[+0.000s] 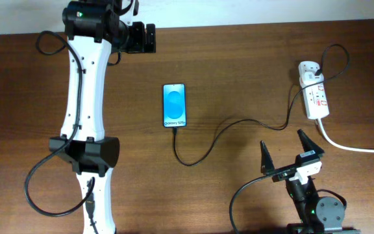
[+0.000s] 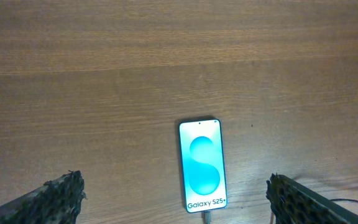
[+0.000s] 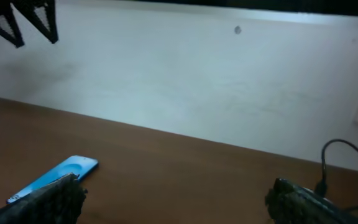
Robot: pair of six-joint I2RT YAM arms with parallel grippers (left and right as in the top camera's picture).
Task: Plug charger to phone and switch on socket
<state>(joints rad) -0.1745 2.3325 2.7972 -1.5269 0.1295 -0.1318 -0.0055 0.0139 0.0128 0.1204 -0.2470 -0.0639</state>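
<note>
The phone (image 1: 174, 105) lies flat mid-table, screen lit blue, its "Galaxy" end toward the front. It also shows in the left wrist view (image 2: 202, 166) and at the lower left of the right wrist view (image 3: 53, 177). The charger cable (image 1: 221, 135) is thin and black; its tip sits in the phone's near end and it runs right to the socket (image 1: 313, 91), a white power strip at the far right. My left gripper (image 1: 149, 39) is open and empty at the table's back edge, above the phone (image 2: 176, 196). My right gripper (image 1: 284, 150) is open and empty at front right.
The socket's thick white cord (image 1: 356, 148) runs off the right edge. A white wall (image 3: 185, 74) stands behind the table. My left arm (image 1: 83, 110) stretches along the left side with loose black cables (image 1: 37, 188).
</note>
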